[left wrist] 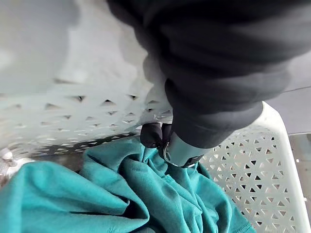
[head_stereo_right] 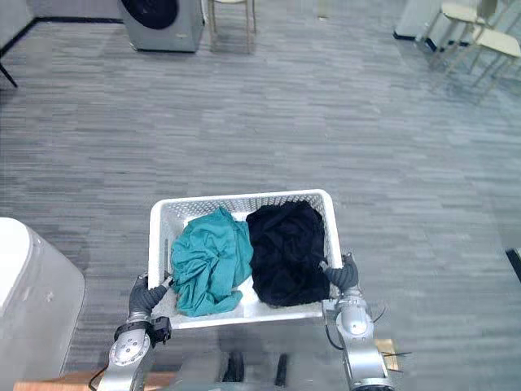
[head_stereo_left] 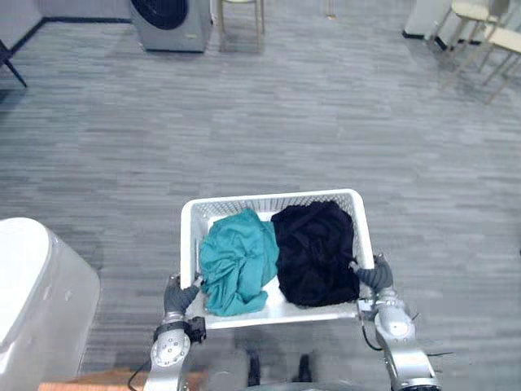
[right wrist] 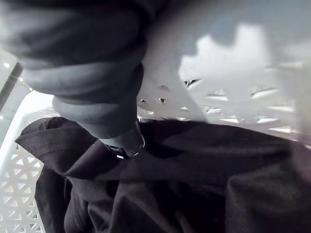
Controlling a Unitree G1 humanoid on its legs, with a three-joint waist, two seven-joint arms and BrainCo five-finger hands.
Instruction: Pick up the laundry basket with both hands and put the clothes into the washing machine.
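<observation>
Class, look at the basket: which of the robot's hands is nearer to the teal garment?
Left. The left hand grips the basket rim right beside the teal garment; the right hand grips the opposite rim, with the black clothes lying between.

we look down on a grey wood-look plank floor (head_stereo_left: 326,122) with fine streaks running across it. at its far edge, toward the left, a silver-grey washing machine with a dark round door (head_stereo_left: 169,23) stands on the planks, and just beside it are the pale legs of a chair (head_stereo_left: 261,16). far off to the right, more pale-framed chairs (head_stereo_left: 475,10) stand near a white boxy unit (head_stereo_left: 425,18). close by on the left sits a large white rounded object (head_stereo_left: 37,285), and we cannot tell what it is.
</observation>
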